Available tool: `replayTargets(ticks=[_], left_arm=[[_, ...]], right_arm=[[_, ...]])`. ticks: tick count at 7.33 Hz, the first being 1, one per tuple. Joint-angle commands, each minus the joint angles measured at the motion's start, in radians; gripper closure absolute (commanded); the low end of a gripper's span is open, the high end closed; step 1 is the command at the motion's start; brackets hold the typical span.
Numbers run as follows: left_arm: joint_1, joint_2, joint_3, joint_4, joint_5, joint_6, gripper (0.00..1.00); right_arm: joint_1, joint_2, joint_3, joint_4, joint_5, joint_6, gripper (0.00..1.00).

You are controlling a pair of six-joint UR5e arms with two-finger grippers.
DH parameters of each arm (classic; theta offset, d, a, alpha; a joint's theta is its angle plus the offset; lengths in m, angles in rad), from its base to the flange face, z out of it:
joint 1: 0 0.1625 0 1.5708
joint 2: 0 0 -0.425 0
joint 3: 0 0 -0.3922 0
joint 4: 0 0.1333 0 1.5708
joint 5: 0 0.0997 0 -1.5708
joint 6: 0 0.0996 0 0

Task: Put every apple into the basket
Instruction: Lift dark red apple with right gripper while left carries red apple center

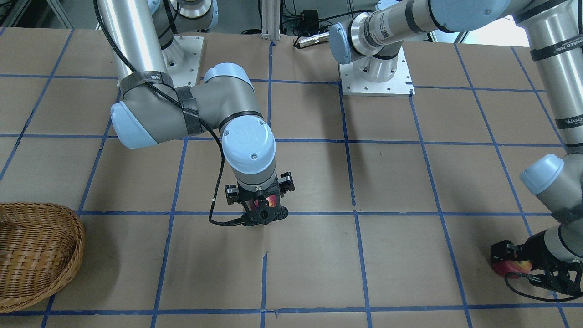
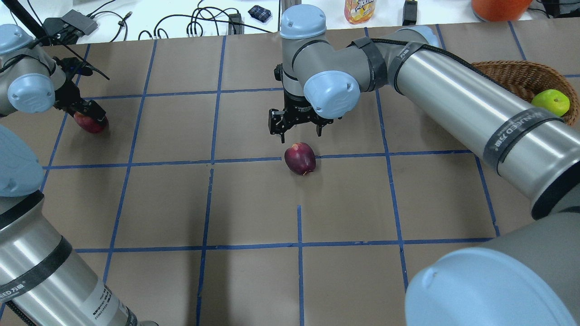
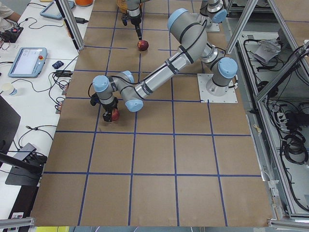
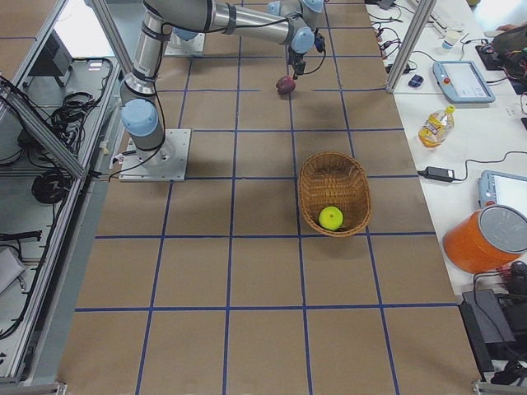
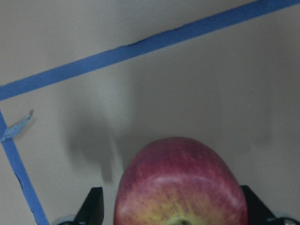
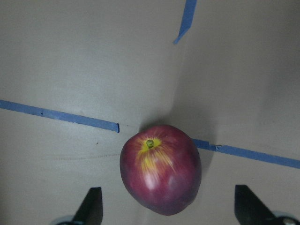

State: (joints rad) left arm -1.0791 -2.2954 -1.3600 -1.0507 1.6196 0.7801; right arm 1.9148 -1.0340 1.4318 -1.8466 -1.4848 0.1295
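Observation:
A dark maroon-red apple (image 2: 300,158) lies on the table's middle; it also shows in the right wrist view (image 6: 161,168). My right gripper (image 2: 297,131) hangs just above it, open and empty, with a finger on each side. A red apple with a yellowish patch (image 2: 92,123) lies at the table's left end. My left gripper (image 2: 88,113) is down around it, and the left wrist view shows the apple (image 5: 178,178) between the spread fingers (image 5: 96,206). The lime-green apple (image 2: 550,102) lies in the wicker basket (image 2: 512,72) at the far right.
The table is brown paper with a blue tape grid. The basket (image 4: 333,156) stands near the table's far edge. Beyond that edge a bottle (image 4: 434,125), an orange container (image 4: 486,239) and cables lie on a white bench. The arm bases (image 1: 375,73) are bolted at the robot's side.

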Motion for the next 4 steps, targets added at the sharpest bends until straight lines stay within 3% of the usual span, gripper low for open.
replayTargets(ticks=[1,2,4], left_arm=[[-0.025,0.031,0.002,-0.049,-0.004,-0.027,0.61],[-0.048,0.049,0.002,-0.083,-0.006,-0.05,0.67],[-0.141,0.12,-0.031,-0.213,-0.01,-0.192,0.68]], right_arm=[[0.006,0.031,0.001,-0.005,0.0,-0.002,0.0],[0.006,0.044,0.001,-0.006,0.0,-0.002,0.0],[0.006,0.061,0.002,-0.005,-0.008,-0.002,0.0]])
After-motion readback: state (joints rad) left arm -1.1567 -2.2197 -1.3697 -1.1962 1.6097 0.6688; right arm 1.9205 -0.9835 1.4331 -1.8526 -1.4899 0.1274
